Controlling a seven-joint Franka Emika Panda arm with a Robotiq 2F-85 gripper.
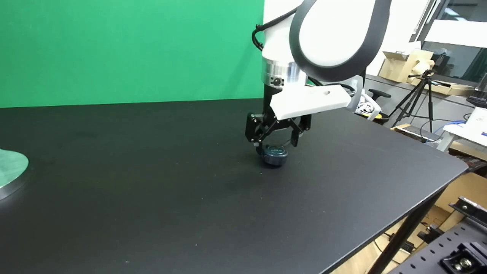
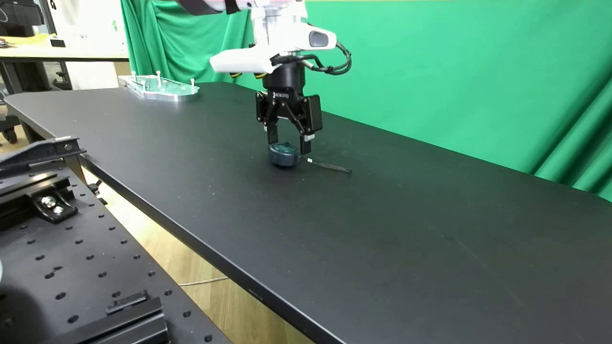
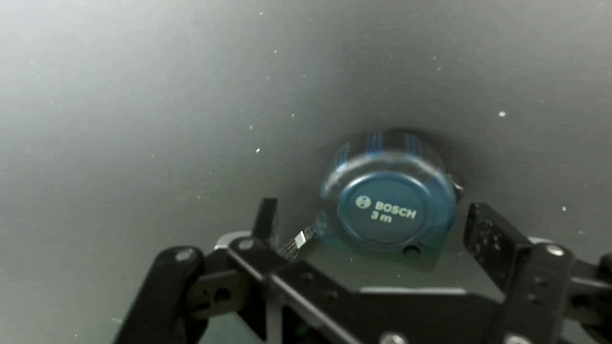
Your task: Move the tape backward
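Note:
The tape is a dark blue-grey round tape measure marked "BOSCH 3 m" that lies flat on the black table. It shows in both exterior views [image 1: 275,157] [image 2: 283,156] and in the middle of the wrist view [image 3: 382,210]. A dark strap with a white tag comes off its side and lies on the table. My gripper [image 2: 289,146] points down just above the tape and is open. In the wrist view the fingers [image 3: 375,217] stand apart on either side of the tape, with a gap on each side. The left finger partly hides the strap.
The black table [image 1: 171,213] spreads around the tape, with a green backdrop behind. A pale green disc [image 1: 11,167] is cut off at the left edge of an exterior view. A clear plate with upright pegs [image 2: 160,91] stands at the table's far end. A perforated metal plate [image 2: 95,267] is beside the table.

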